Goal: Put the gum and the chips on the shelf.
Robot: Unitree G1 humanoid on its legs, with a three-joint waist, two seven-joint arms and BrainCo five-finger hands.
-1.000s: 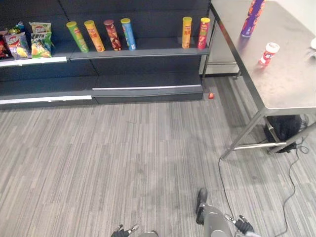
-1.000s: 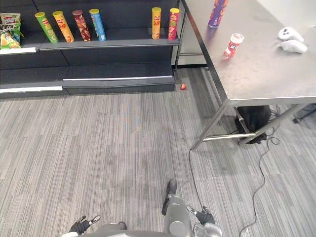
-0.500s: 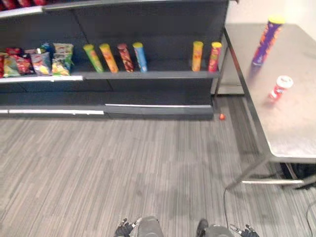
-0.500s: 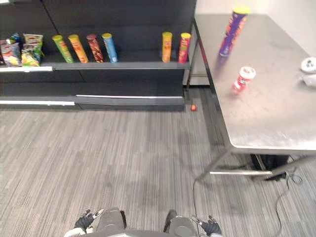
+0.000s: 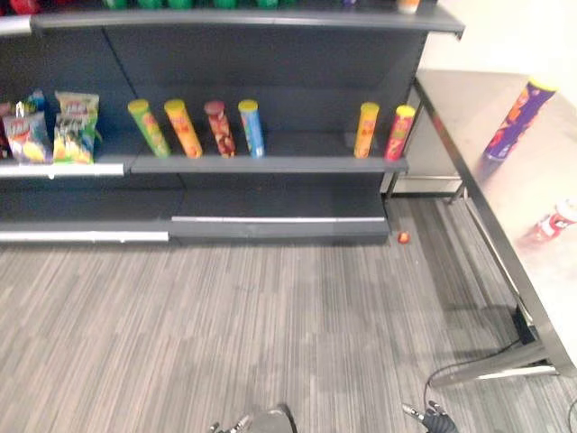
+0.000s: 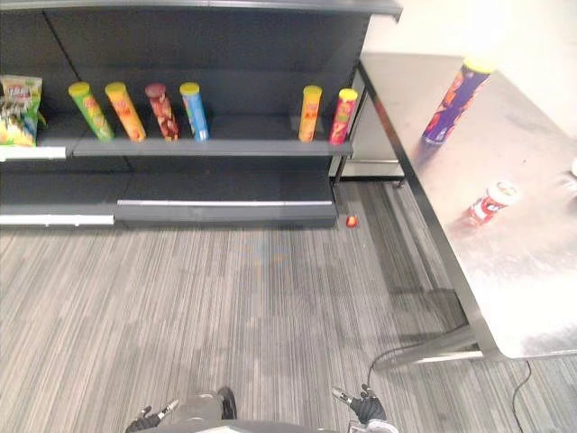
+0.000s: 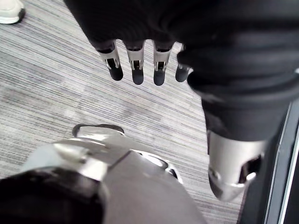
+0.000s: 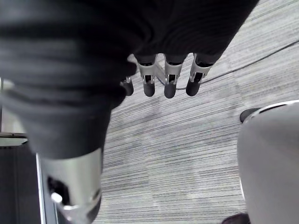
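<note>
Currently both task items are sitting on the brushed steel bench (image 6: pixel 505 289), which is filling the right side of the right eye view. The tall purple chips can with a yellow lid (image 6: pixel 455 90) is standing upright in the upper right of the frame, near the bench's far end. The small red-and-white gum bottle (image 6: pixel 489 204) is sitting at the middle right, well apart from the can and nearer the camera; whether it is upright or lying, I cannot tell.

The dark grey shelf unit (image 6: pixel 207 147) is running across the upper left and centre. On its middle board a row of cans is standing: a green can (image 6: pixel 91 112), an orange can (image 6: pixel 124 111), a dark red can (image 6: pixel 162 112) and a blue can (image 6: pixel 193 112) close together, then, after a gap, a yellow can (image 6: pixel 310 114) just beside a pink can with a yellow lid (image 6: pixel 343 116). Colourful chip bags (image 5: pixel 77 126) are leaning at the far left of the same level.

A small red object (image 6: pixel 352 221) is lying on the grey striped carpet (image 6: pixel 225 307) by the shelf's lower right corner.

The left hand (image 7: pixel 135 60) is hanging over the carpet, fingers straight and holding nothing. The right hand (image 8: pixel 168 77) is hanging likewise, fingers straight and relaxed, empty. Both are showing at the bottom edge of the eye views, well apart from the bench and the shelf.
</note>
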